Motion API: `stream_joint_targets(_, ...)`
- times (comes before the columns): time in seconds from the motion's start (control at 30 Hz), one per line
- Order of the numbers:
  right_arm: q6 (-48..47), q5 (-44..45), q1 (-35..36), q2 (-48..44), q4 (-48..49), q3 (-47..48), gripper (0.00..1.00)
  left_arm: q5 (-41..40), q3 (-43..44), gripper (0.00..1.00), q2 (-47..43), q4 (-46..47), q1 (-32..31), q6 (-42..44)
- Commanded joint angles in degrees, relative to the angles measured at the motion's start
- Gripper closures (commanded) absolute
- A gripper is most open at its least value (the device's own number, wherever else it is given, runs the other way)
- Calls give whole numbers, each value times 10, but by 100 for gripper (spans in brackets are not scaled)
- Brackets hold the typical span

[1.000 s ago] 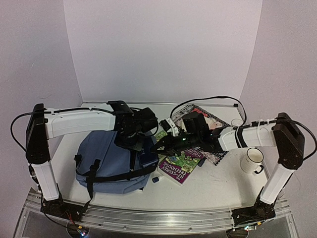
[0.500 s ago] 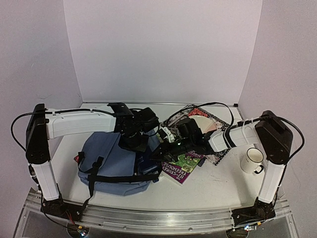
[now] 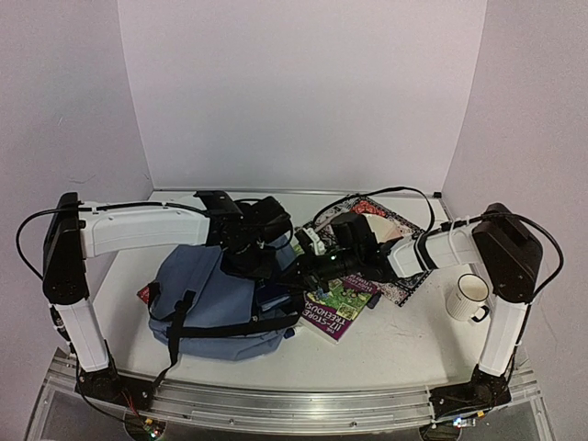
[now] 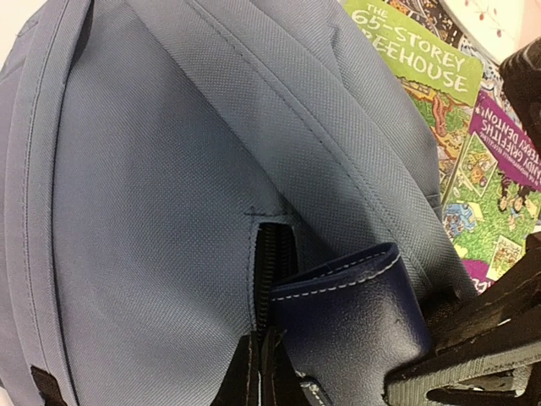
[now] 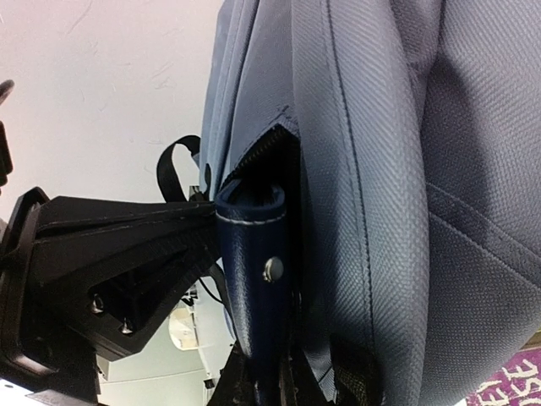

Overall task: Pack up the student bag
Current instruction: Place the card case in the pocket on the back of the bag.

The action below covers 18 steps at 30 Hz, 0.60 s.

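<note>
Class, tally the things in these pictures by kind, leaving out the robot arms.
Backpack: 1
Books: 3 (purple book, green book, patterned book)
Mug: 1
Navy case: 1
Total: 6
Red corner under backpack: unclear, uncounted.

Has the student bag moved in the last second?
Yes. The student bag has shifted slightly right, toward the purple book, which stayed put, uncovering a red edge at its left.

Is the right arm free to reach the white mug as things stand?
Probably not yet. The path to the white mug looks open, but the right claw is shut on a dark blue stitched item at the student bag's zip opening; it would have to let go first.
</note>
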Motion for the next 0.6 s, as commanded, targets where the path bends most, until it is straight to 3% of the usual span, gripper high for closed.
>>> stream_joint_targets(0.0, 37, -3, -5, 1, 122, 5, 100, 37, 24, 100, -34, 45, -7, -15)
stream_joint_targets(0.37, 60, 38, -4, 22, 163, -33, 100, 75, 71, 100, -36, 68, -7, -25)
stream_joint_targets(0.57, 82, 51, -6, 28, 196, -63, 100, 75, 49, 100, -53, 66, -6, -25)
